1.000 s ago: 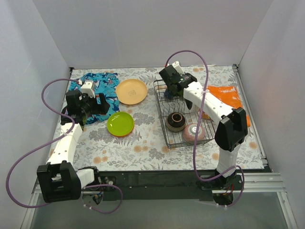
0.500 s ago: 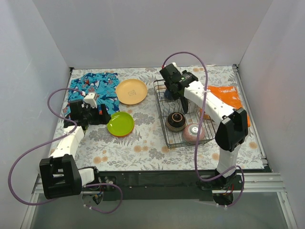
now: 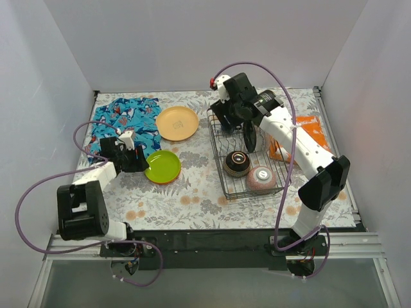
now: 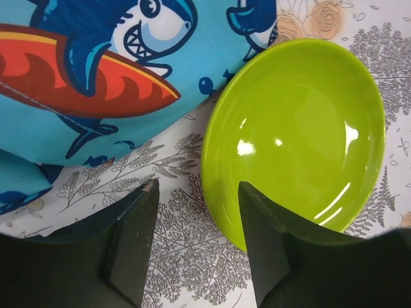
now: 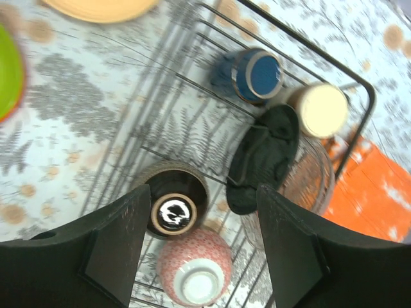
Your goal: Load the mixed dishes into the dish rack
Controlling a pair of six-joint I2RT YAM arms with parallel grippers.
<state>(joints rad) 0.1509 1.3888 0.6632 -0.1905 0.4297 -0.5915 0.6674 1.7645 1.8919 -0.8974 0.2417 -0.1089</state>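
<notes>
Dish rack [image 3: 217, 157] has dark bowl [image 3: 237, 162], pink bowl [image 3: 261, 179], mug [image 5: 255, 74], cup [image 5: 323, 109], grey plate [image 5: 263, 157]; green plate [image 3: 162, 166], orange plate [image 3: 177, 122] to go. Left end effector [image 4: 198, 192], right end effector [image 5: 204, 196] both spread apart.

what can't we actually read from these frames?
- Top view: blue mug and beige cup lost under the right arm.
- Top view: green plate covers its stack; only a red-orange rim shows, count unknown.
- Right wrist view: blurred; whether the dark plate sits between prongs is unclear.
- Left wrist view: left gripper fingers hide the green plate's near rim; contact unclear.
</notes>
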